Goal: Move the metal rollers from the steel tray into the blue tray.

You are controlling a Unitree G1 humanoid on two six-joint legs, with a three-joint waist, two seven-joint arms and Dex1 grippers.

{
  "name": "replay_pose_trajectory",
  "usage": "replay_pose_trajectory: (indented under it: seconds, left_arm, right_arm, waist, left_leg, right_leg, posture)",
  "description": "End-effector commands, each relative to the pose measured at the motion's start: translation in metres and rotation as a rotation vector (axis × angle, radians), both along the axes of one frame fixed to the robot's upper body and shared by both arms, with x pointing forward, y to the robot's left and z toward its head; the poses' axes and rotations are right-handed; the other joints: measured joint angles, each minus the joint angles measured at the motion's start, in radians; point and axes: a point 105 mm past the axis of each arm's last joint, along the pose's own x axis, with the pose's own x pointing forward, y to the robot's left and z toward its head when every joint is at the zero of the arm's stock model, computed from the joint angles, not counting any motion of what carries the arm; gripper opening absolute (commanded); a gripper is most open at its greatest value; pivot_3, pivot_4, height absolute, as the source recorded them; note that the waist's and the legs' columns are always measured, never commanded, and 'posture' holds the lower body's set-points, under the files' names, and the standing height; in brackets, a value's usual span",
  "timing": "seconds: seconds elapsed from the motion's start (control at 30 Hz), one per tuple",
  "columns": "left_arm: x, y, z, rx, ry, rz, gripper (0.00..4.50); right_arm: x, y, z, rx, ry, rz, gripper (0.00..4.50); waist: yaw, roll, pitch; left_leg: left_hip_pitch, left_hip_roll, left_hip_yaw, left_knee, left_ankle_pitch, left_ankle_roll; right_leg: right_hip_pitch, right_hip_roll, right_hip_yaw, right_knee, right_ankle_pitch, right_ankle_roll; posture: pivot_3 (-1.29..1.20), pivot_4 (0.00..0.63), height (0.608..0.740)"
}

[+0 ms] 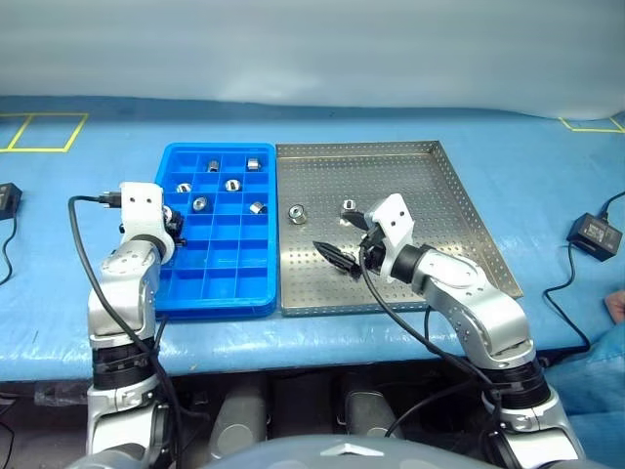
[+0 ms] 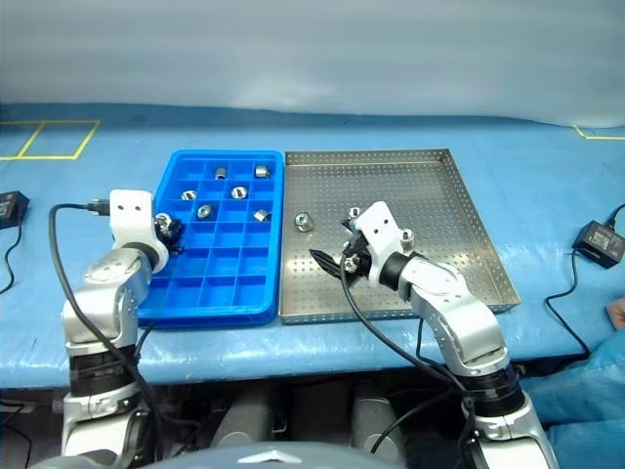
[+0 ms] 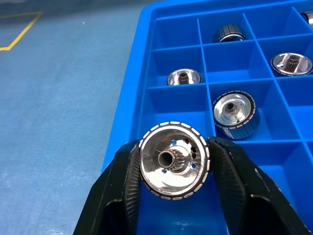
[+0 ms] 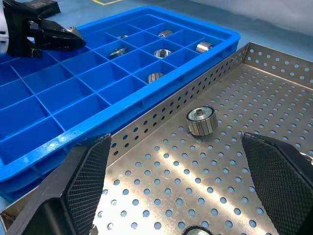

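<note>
My left gripper (image 3: pixel 174 147) is shut on one metal roller (image 3: pixel 172 169), gripped by its ribbed rim, above the left-hand column of the blue tray (image 1: pixel 223 283). Several rollers lie in the tray's far compartments, among them one (image 3: pixel 234 111) just ahead of the held one. The steel tray (image 1: pixel 459 220) lies right of the blue tray, edge to edge. Several rollers rest on its perforated floor, one (image 1: pixel 298 212) near the shared edge and one (image 1: pixel 350 206) beside it. My right gripper (image 1: pixel 335 256) hovers open low over the steel tray's near left part, and a roller (image 4: pixel 201 120) lies ahead of it.
Both trays sit on a blue table cover (image 1: pixel 547 166) with yellow tape marks (image 1: pixel 44 132) at the far corners. A black power adapter (image 1: pixel 595 233) with its cable lies right of the steel tray, another (image 1: pixel 8 198) at the far left. A person's hand (image 1: pixel 615 305) shows at the right edge.
</note>
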Motion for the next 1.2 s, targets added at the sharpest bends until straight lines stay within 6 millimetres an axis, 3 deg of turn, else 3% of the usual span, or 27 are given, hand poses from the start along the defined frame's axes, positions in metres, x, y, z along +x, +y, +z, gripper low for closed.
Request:
replay_pose_trajectory:
  seconds: [0.03, 0.17, 0.23, 0.33, 0.43, 0.53, 0.6, 0.77, 1.17, 1.2]
  left_arm:
    - [0.005, -0.008, 0.013, 0.024, -0.055, -0.037, 2.84]
    - [0.009, -0.014, 0.031, -0.005, -0.161, -0.035, 4.12]
    - [0.015, -0.031, 0.058, -0.081, -0.318, -0.108, 4.12]
    - [0.019, -0.082, 0.087, -0.193, -0.439, -0.352, 4.12]
    - [0.012, -0.141, 0.097, -0.261, -0.412, -0.682, 4.12]
    - [-0.015, -0.207, 0.079, -0.226, -0.221, -1.125, 4.12]
    - [-0.025, -0.228, 0.057, -0.145, -0.082, -1.288, 4.12]
    - [-0.019, -0.231, 0.001, 0.113, 0.165, -1.372, 4.12]
    - [-0.007, -0.221, -0.043, 0.167, 0.321, -1.312, 4.12]
    - [-0.006, -0.219, -0.046, 0.164, 0.332, -1.300, 3.95]
  right_arm:
    - [-0.001, -0.001, 0.013, 0.003, -0.054, -0.014, 4.50]
    - [0.000, -0.006, 0.013, 0.002, -0.061, -0.042, 4.50]
    - [0.000, -0.009, 0.012, -0.001, -0.058, -0.058, 4.50]
    - [-0.001, -0.015, 0.009, -0.021, -0.053, -0.079, 4.50]
    - [-0.001, -0.022, 0.009, -0.049, -0.061, -0.109, 4.50]
    - [-0.005, -0.031, 0.008, -0.091, -0.057, -0.140, 4.50]
    - [-0.014, -0.036, 0.002, -0.151, -0.038, -0.121, 4.50]
    - [-0.030, -0.053, -0.007, -0.272, -0.016, -0.157, 4.50]
    - [-0.039, -0.057, -0.007, -0.259, -0.016, -0.218, 4.50]
    - [-0.039, -0.057, -0.007, -0.260, -0.018, -0.219, 4.50]
  waist:
    - [-0.002, 0.000, 0.000]
    - [-0.010, -0.001, 0.000]
    - [-0.011, -0.001, 0.000]
    - [-0.009, -0.001, 0.000]
    - [-0.015, -0.001, 0.000]
    - [-0.026, -0.001, 0.000]
    - [-0.035, -0.001, 0.000]
    - [-0.074, 0.000, -0.001]
    - [-0.139, 0.000, 0.000]
    - [-0.140, 0.000, -0.001]
  left_leg:
    - [0.000, 0.000, 0.000, 0.000, 0.000, 0.000]
    - [0.000, 0.000, 0.000, 0.000, 0.000, 0.000]
    - [-0.001, 0.000, 0.000, 0.000, 0.000, 0.000]
    - [-0.002, 0.000, -0.001, 0.001, 0.000, 0.000]
    - [-0.003, 0.000, 0.000, 0.001, 0.000, 0.000]
    - [-0.002, -0.001, 0.001, 0.001, 0.000, 0.001]
    - [-0.002, -0.002, 0.001, 0.000, 0.000, 0.001]
    - [-0.002, -0.003, 0.002, 0.000, -0.001, 0.001]
    - [-0.003, 0.001, 0.002, 0.000, -0.001, 0.001]
    - [-0.003, 0.001, 0.002, 0.000, -0.001, 0.001]
  right_leg:
    - [0.000, 0.000, 0.000, 0.000, 0.000, 0.000]
    - [0.000, 0.000, 0.000, 0.000, 0.000, 0.000]
    - [-0.001, 0.000, 0.000, 0.000, 0.000, 0.000]
    - [-0.001, -0.001, -0.001, -0.001, 0.001, -0.001]
    - [-0.001, -0.001, -0.001, -0.001, 0.001, -0.001]
    - [-0.001, -0.001, 0.000, -0.001, 0.001, -0.001]
    - [-0.001, 0.000, 0.000, -0.002, 0.001, -0.002]
    - [-0.002, 0.000, 0.001, -0.002, -0.003, 0.003]
    - [-0.004, -0.001, 0.001, -0.001, -0.003, 0.003]
    - [-0.004, -0.001, 0.001, -0.001, -0.003, 0.003]
  posture:
    - [-0.01, 0.150, 0.740]
    - [-0.03, 0.150, 0.740]
    - [-0.04, 0.150, 0.740]
    - [-0.07, 0.150, 0.740]
    - [-0.08, 0.150, 0.740]
    - [-0.12, 0.150, 0.740]
    - [-0.14, 0.150, 0.740]
    - [-0.23, 0.150, 0.740]
    - [-0.30, 0.150, 0.740]
    - [-0.30, 0.150, 0.740]
